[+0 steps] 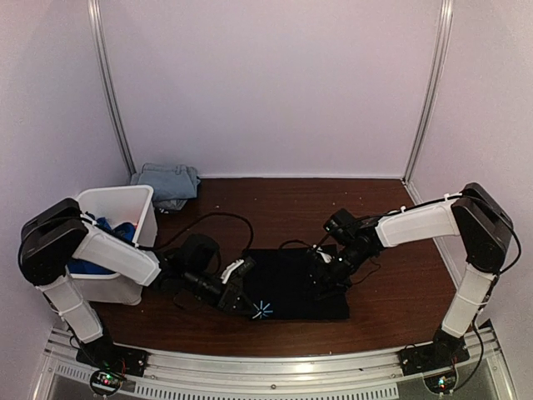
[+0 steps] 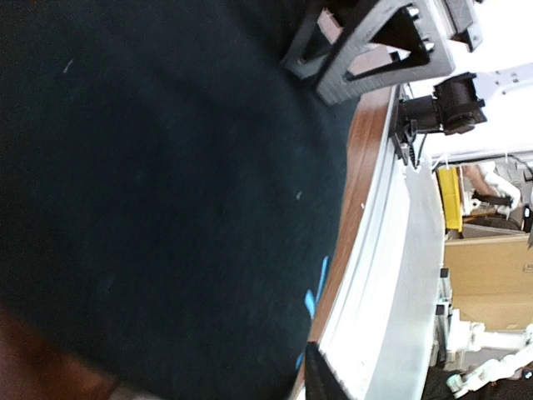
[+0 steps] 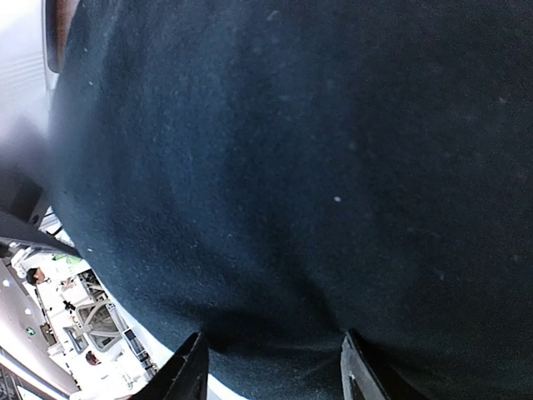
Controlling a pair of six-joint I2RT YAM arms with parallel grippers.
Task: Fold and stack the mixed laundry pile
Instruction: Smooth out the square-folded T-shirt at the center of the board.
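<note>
Could easily skew the fold from here: left tool (image 1: 240,282) at the left edge of the black cloth (image 1: 291,287), right tool (image 1: 326,271) in from its right edge. Liable to drag the whole piece askew, or bunch it, on any uneven pull. Spread at lower centre of the top view, on the table (image 1: 275,204) and near the front rail (image 1: 275,364), so easy to slide off that edge.

Right tool's fingers (image 3: 193,371) parted, with cloth across them; gripped or not, cannot tell. Left tool's opening: cannot tell either.

Dark brown table, smooth, probably slippery under fabric. Pale plain walls on three sides. White bin (image 1: 112,198) at left, holding blue fabric (image 1: 125,231); denim heap (image 1: 171,183) at upper left.
</note>
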